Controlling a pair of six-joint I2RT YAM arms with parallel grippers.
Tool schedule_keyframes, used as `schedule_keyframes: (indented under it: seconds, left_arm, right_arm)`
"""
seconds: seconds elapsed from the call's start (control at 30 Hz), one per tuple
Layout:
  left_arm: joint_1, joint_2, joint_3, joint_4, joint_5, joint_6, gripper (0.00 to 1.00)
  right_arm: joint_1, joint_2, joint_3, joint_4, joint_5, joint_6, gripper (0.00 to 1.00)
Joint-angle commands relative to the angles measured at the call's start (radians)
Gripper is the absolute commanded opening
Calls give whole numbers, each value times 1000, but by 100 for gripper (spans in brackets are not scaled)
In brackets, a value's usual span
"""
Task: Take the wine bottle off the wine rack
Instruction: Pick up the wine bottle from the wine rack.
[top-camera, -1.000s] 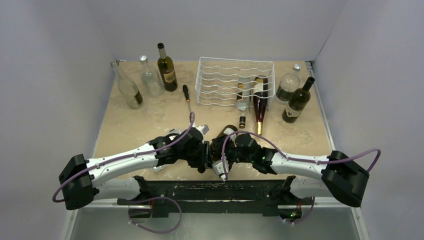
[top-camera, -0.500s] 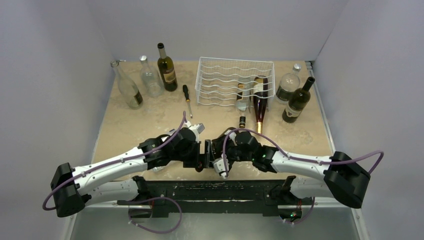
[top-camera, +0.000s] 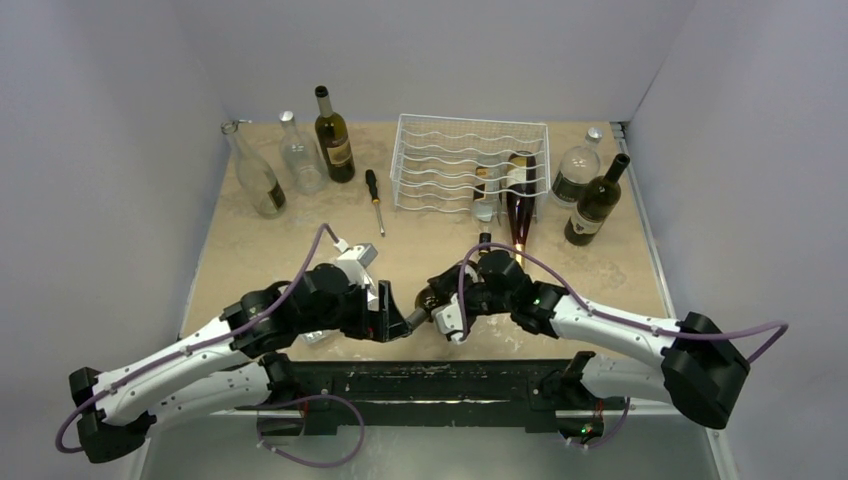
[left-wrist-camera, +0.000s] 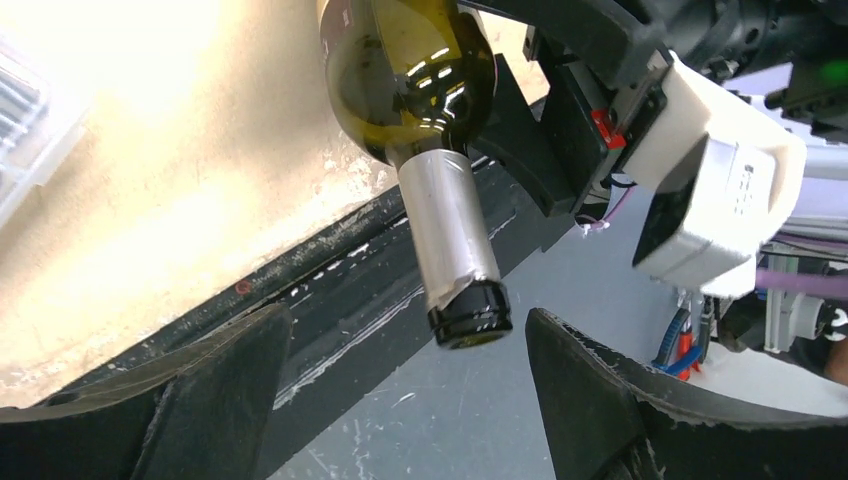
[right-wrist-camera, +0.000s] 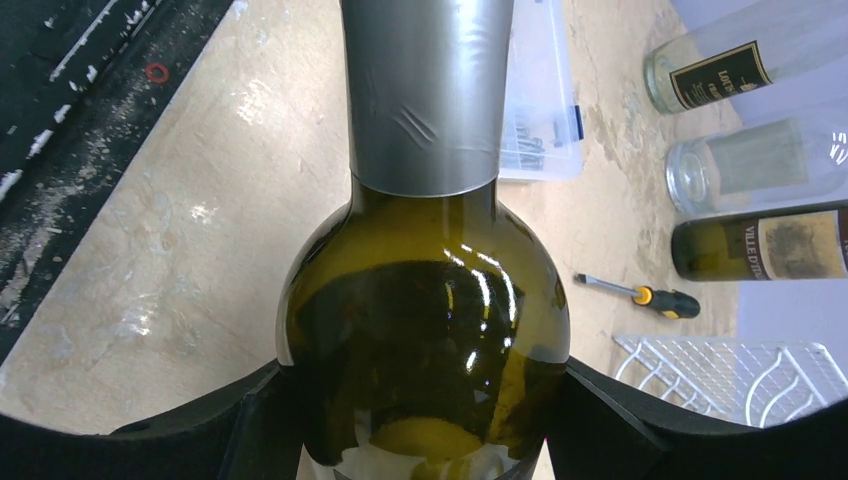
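The white wire wine rack (top-camera: 470, 160) stands at the back of the table with two bottles lying in its right rows. A green wine bottle (top-camera: 428, 300) with a silver foil neck (left-wrist-camera: 450, 225) is off the rack, low over the table's near edge. My right gripper (top-camera: 447, 302) is shut on its body (right-wrist-camera: 420, 330), one finger on each side. The neck points at my left gripper (top-camera: 388, 318), which is open. In the left wrist view the bottle's mouth (left-wrist-camera: 470, 322) sits between the spread fingertips and touches neither.
Three bottles (top-camera: 300, 155) stand at the back left and two (top-camera: 590, 190) right of the rack. A screwdriver (top-camera: 374, 200) lies left of the rack. A clear plastic box (right-wrist-camera: 540, 100) lies under the left arm. A black rail (top-camera: 420, 378) runs along the near edge.
My left gripper has opened, let go of the bottle's neck and drawn back to the left. The right gripper still holds the bottle and has shifted slightly away from the near edge.
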Motion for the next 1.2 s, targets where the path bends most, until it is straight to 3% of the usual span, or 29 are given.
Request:
schedule_keyframes:
  seconds: [0.0,0.5,0.57,0.73,1.0,1.17]
  left_arm:
    - [-5,-76,-10,11,-30,111,86]
    - [-5,-247,-123,395,118,476,88]
    - [-5,-272,-149,461,141,551,93]
    - [-5,-313,-182,510,142,685,96]
    - [-5,-331,-256,610,27,728,100]
    - [-5,-313,-335,784,75,737,100]
  right_arm:
    - [-27,-34,67,-37,-115,53,19]
    - [-124,-37,116,-119,-269,131,18]
    - [-134,-36,123,-125,-287,144,18]
    - [-160,-33,137,-140,-330,170,18]
    - [-197,-32,158,-158,-378,209,17]
    - [-219,-30,167,-168,-416,231,16]
